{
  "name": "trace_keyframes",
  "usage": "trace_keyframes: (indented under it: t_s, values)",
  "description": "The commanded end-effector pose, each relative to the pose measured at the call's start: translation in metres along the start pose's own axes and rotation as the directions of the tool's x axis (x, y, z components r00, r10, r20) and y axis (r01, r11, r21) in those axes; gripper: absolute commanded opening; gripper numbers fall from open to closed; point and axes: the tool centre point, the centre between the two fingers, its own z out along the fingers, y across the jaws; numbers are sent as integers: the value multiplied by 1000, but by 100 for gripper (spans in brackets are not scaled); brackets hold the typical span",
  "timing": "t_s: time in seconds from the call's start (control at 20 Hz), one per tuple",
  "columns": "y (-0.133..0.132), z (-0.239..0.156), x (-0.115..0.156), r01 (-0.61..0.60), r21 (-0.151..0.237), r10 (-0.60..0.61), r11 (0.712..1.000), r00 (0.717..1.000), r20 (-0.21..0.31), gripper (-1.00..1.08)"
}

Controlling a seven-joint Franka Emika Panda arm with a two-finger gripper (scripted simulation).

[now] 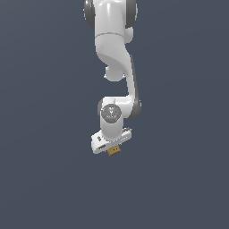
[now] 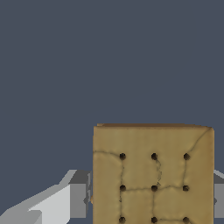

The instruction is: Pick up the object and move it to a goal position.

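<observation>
Cube [image 1: 114,150] [image 2: 153,175], tan with dark dotted grid, sits clamped between the white jaws.

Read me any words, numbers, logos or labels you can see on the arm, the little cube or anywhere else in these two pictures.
None: no readable text in either view.
The tan cube carries only dark dots joined by faint crack-like lines, not letters.
The white arm and the pincer holding the cube are plain, with no brand or number; the round grey joint cap shows only blurred shading.
The dark grey background is blank.
</observation>
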Motion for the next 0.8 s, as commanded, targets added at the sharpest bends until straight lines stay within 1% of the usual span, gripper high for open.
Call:
trace_keyframes:
  t_s: [0.0, 0.3, 0.75]
  values:
    - [3, -5, -10, 0, -1, 0, 1000, 1000, -1, -100]
    - [11, -22, -45, 0, -1, 0, 1000, 1000, -1, -100]
    - [29, -57, -117, 0, -1, 0, 1000, 1000, -1, -100]
